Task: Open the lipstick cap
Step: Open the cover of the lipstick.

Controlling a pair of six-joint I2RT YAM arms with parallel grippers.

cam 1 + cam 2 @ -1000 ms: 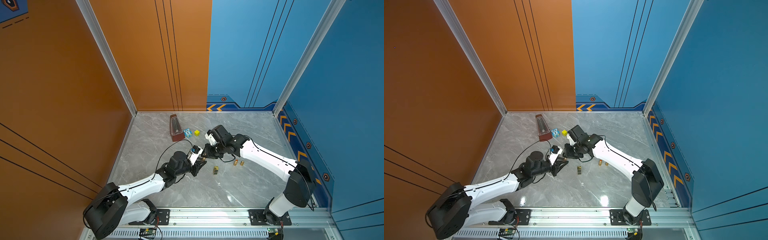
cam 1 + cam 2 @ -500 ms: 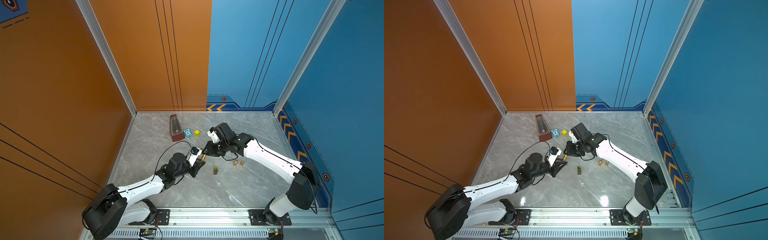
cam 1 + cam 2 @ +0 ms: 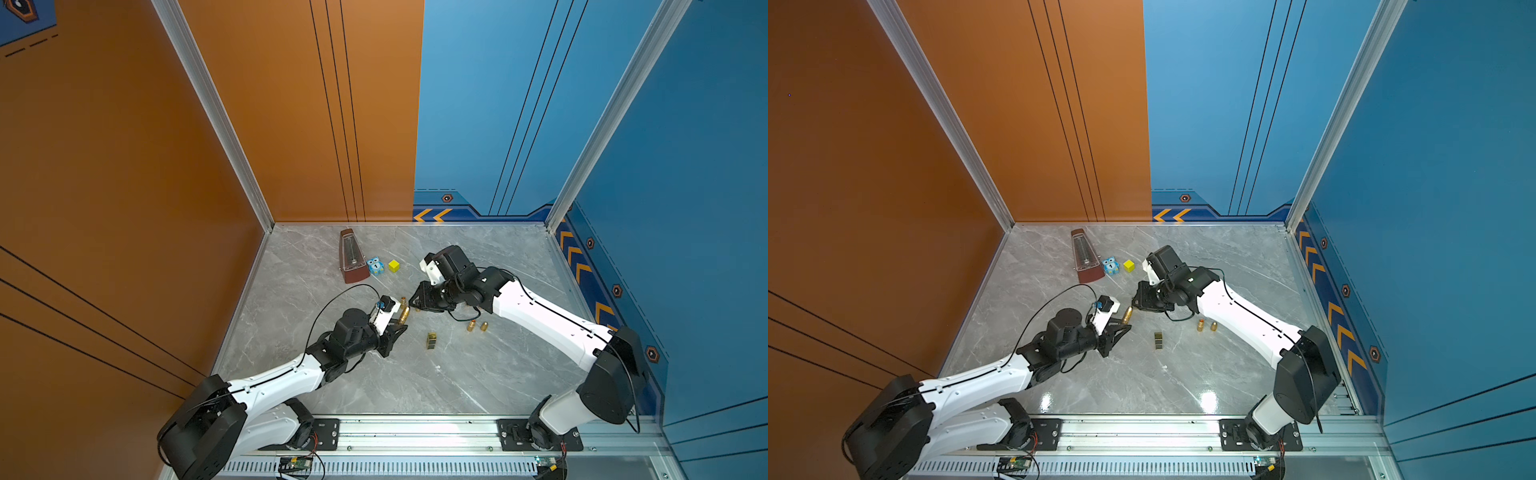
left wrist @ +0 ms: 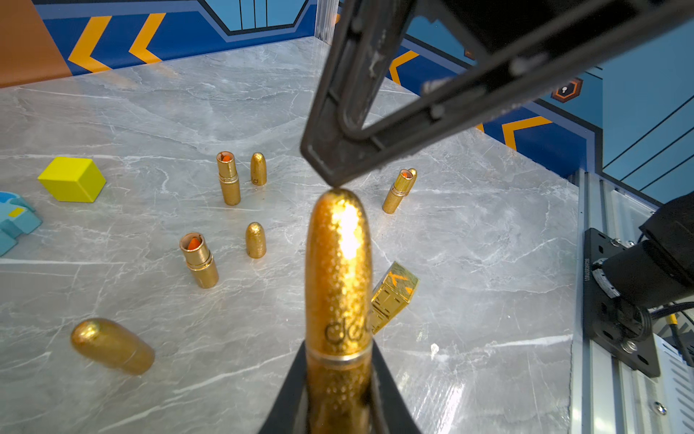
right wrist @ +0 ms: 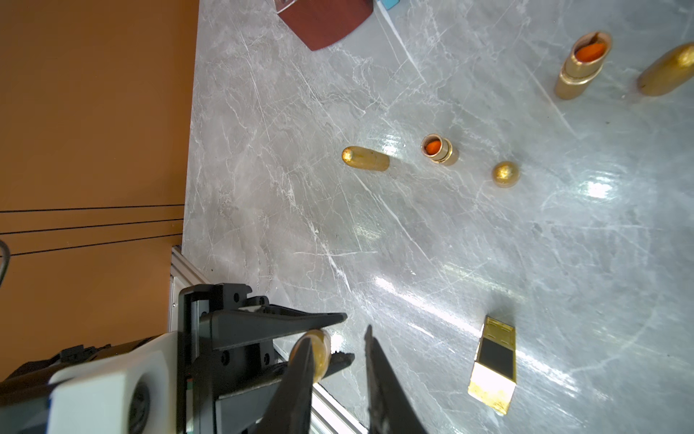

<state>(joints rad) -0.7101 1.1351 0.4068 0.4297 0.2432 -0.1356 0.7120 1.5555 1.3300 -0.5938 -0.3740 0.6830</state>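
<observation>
Lipstick [image 4: 336, 390], being squeezed at its bottom by the left tool [image 4: 338, 357], hanging over the bench [image 4: 469, 300] near the yellow cube [image 4: 71, 180]. Spread-apart right tool [image 5: 338, 336] sitting right at the cap [image 4: 338, 263] tip, getting ready. Next probably needing squeezing, then pulling straight.

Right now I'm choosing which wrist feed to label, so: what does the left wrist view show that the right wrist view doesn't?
Left wrist only: the yellow cube, a blue toy at the frame edge, and the seam and lettering on the gold lipstick gripped by the left claw.
Right wrist only: the metronome base, the orange wall, and the gap between the right claw and its parted jaws.
Both: that held lipstick, the square gold case lying on the marble floor, opened lipsticks with orange bullets, and loose gold caps.
</observation>
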